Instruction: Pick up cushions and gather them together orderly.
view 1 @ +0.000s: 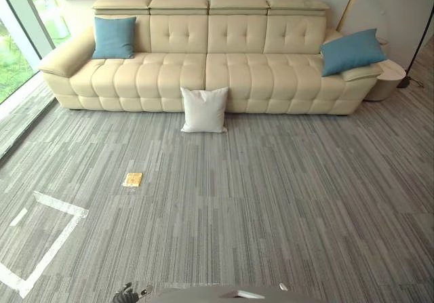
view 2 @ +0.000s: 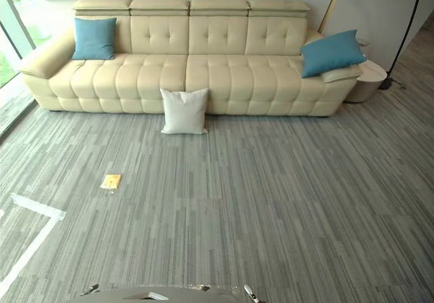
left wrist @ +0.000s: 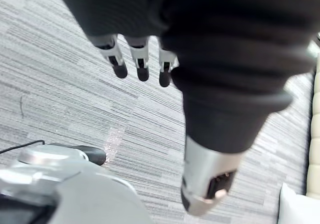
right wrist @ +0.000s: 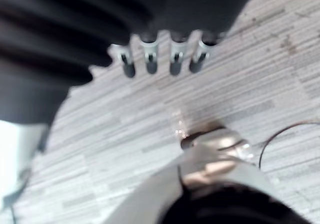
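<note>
A white cushion [view 1: 204, 110] stands on the carpet, leaning against the front of the cream sofa [view 1: 169, 72] near its middle. One blue cushion [view 1: 114, 37] rests upright at the sofa's left end, against the backrest. Another blue cushion [view 1: 350, 51] lies tilted over the right armrest. My left hand [left wrist: 142, 63] hangs over the grey carpet far from the sofa, its fingers straight and holding nothing. My right hand [right wrist: 150, 51] likewise hangs above the carpet with relaxed, empty fingers.
A small yellow flat object [view 1: 133, 179] lies on the carpet left of centre. White tape lines [view 1: 54, 238] mark the floor at the lower left. A round side table [view 1: 388, 79] stands by the sofa's right end, and a glass wall [view 1: 17, 38] runs along the left.
</note>
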